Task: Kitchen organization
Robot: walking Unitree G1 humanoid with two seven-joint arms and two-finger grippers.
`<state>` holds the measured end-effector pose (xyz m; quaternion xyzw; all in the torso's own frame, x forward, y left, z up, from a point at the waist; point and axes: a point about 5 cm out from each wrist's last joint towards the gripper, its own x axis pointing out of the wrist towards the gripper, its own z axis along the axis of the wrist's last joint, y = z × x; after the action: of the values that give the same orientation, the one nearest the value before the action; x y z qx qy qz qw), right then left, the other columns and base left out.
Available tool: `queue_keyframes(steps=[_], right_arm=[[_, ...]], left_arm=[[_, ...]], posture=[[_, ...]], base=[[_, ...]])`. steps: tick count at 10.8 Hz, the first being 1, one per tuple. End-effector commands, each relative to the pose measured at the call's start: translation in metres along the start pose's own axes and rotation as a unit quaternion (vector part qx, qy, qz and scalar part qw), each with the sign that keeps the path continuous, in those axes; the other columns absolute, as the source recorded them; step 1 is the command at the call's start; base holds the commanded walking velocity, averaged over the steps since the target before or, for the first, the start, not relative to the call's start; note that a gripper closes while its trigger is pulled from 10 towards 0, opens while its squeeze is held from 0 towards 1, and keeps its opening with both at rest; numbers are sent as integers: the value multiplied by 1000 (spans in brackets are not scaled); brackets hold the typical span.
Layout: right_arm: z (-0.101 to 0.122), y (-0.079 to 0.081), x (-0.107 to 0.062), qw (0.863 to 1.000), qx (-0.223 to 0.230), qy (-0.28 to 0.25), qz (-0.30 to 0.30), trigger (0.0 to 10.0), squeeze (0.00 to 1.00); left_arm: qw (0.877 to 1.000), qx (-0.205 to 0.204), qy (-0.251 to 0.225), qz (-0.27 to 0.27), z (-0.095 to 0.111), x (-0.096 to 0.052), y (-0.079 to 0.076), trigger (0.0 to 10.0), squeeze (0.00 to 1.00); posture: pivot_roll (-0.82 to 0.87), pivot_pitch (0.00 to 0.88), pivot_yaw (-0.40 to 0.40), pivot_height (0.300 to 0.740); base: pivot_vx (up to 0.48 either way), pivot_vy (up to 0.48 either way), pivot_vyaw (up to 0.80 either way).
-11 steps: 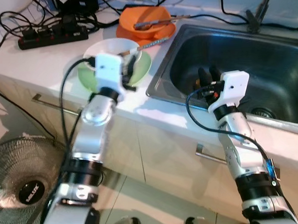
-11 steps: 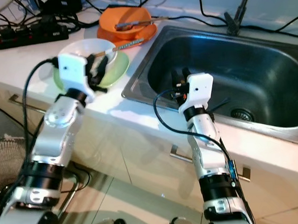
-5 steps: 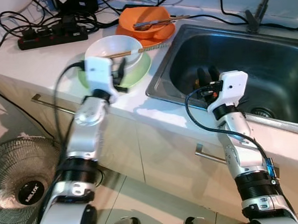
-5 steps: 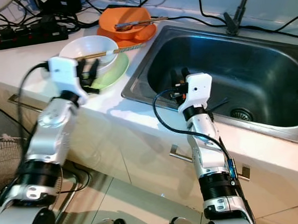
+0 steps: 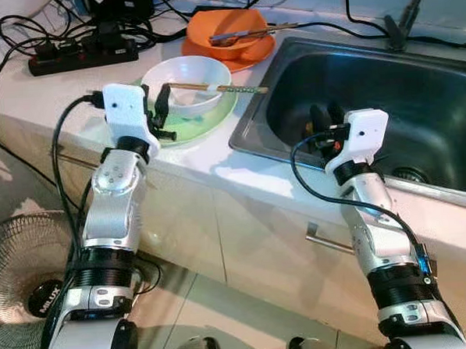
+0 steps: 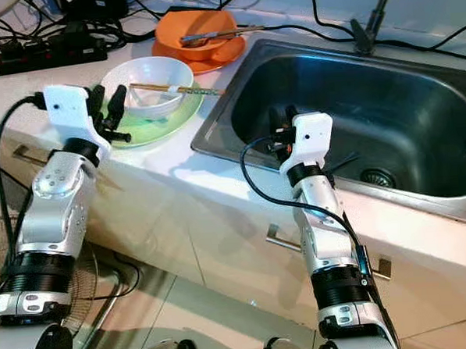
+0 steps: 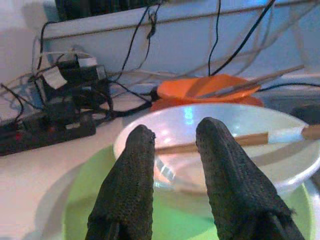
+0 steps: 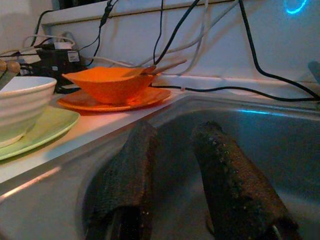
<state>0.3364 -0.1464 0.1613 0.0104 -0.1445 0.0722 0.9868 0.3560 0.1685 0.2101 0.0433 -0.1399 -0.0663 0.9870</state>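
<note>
Left gripper (image 5: 156, 110) withdrawn leftward beside white bowl (image 5: 190, 73), fan (image 5: 19, 268) label unreadable

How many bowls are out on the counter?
2. A white bowl sits on a green plate near the left gripper, with chopsticks across it. An orange bowl sits on an orange plate further back.
</note>
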Motion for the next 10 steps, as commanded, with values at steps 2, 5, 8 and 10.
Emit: queue_keyframes(steps=[2, 5, 8, 10], right_arm=[[2, -7, 2, 1000, 3, -3, -15, 10000, 0], [-1, -4, 2, 1000, 9, 2, -19, 10000, 0], [-2, -6, 3, 1000, 10, 2, -26, 10000, 0], [-2, -7, 4, 999, 11, 0, -30, 10000, 0]], left_arm=[[999, 24, -40, -26, 24, 5, -8, 10000, 0], [968, 171, -67, -174, 35, 12, -58, 10000, 0], [921, 296, -47, -249, 20, 22, -87, 10000, 0], [898, 355, -66, -251, 28, 34, -99, 10000, 0]], posture=[[35, 100, 47, 740], [34, 88, 55, 740], [20, 65, 63, 740], [16, 62, 65, 740]], base=[[0, 0, 0], [0, 0, 0], [0, 0, 0], [0, 0, 0]])
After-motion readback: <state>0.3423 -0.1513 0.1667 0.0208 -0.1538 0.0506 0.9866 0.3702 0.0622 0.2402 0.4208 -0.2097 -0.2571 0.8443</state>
